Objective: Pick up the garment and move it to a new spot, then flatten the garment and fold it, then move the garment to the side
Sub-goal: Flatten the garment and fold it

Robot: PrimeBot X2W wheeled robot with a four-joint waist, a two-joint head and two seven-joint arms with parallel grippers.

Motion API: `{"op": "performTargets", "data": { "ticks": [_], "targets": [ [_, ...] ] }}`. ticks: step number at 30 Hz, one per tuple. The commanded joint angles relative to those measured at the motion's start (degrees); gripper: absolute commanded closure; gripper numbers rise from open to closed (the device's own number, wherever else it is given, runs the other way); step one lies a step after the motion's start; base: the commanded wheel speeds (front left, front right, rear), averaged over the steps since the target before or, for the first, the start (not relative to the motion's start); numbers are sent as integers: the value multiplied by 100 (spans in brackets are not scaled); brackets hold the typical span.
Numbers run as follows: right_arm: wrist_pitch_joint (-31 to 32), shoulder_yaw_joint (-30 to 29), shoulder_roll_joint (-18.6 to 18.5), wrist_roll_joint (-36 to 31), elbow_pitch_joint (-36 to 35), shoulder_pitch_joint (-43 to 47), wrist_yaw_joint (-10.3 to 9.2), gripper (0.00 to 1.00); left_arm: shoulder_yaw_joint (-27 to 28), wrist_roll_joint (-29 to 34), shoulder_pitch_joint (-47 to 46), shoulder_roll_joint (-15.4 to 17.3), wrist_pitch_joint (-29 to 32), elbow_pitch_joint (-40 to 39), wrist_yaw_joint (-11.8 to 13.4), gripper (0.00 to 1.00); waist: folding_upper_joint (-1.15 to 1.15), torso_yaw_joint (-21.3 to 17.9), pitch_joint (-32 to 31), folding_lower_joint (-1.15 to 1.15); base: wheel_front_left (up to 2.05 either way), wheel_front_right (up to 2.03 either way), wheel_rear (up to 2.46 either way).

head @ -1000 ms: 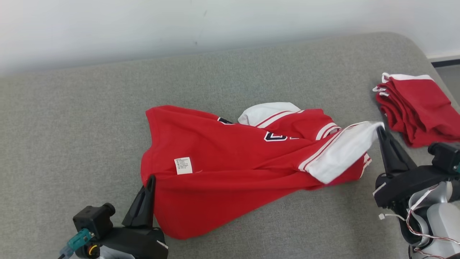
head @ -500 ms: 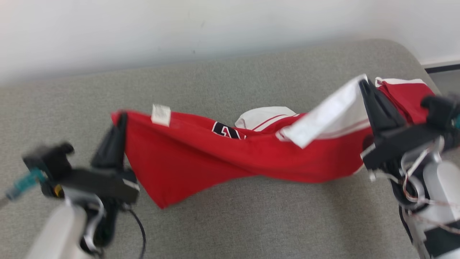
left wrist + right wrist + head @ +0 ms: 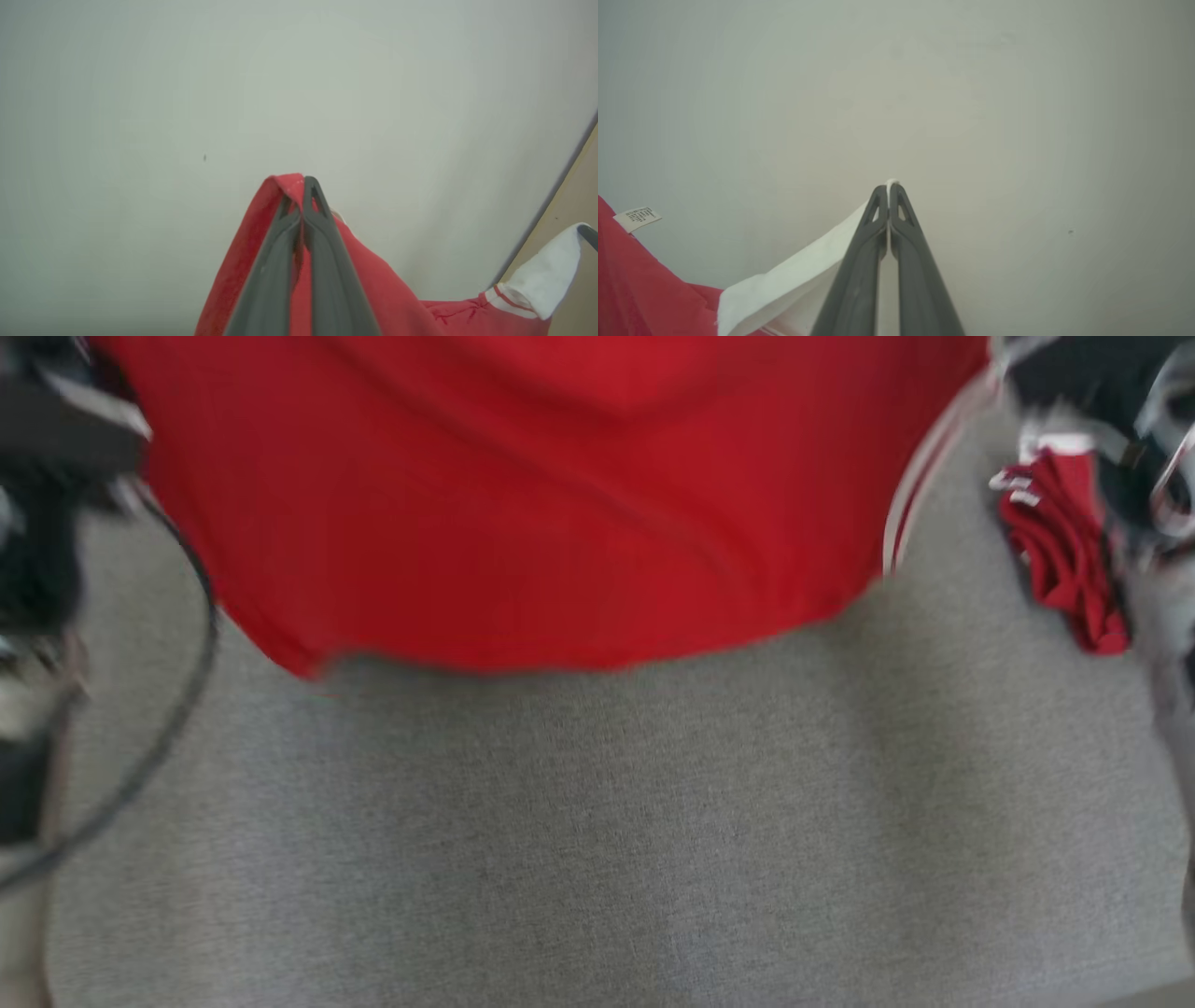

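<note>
**Grip state.** The left fingers [image 3: 306,186] are pressed fully together on a red edge of the garment [image 3: 523,495]. The cloth wraps over the tips and falls away below them. The right fingers [image 3: 883,189] are likewise fully closed, pinching the corner of the white sleeve [image 3: 794,280], which drops away beneath and to their left.

**Garment position and appearance.**
- The garment hangs spread between the two sets of fingers as a broad red sheet.
- It is a red jersey with white sleeves and red-and-white striped trim.
- A care label [image 3: 637,217] shows on the red panel, well to the left of the right fingers.
- The body sags in soft diagonal creases and is not flat.

**Progress.**
- The pick-up appears complete. The head view is blurred, so contact between the lower hem and the grey surface [image 3: 597,840] cannot be confirmed.
- Setting down at a new spot, flattening, folding and moving aside all remain.

**Background.** A stack of folded red garments [image 3: 1064,560] lies on the surface below the right fingers. The plain wall [image 3: 187,93] stands beyond both sets of fingertips.
</note>
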Motion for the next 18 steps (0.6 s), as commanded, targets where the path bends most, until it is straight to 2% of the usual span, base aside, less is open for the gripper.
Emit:
{"op": "performTargets", "data": {
  "ticks": [1, 9, 13, 18],
  "targets": [
    [-123, 2, 16, -119, 73, -348, -16, 100, 65, 76, -338, 65, -29, 17, 44, 100, -1, -156, 877, -1, 0, 0, 0],
    [-1260, -683, 378, -550, 724, -2100, -16, 100, 181, 759, -2005, 178, -697, 210, 325, 100, -1, -168, 1652, -1, 0, 0, 0],
    [-1764, -1154, 614, -812, 900, -2607, -16, 100, 298, 944, -2616, 166, -1183, 311, 296, 100, -1, -166, 1770, -1, 0, 0, 0],
    [-1956, -1894, 914, -1238, 590, -3123, -16, 100, 424, 1018, -3022, 107, -1613, 359, 200, 100, -1, -86, 1798, -1, 0, 0, 0]
  ]
}}
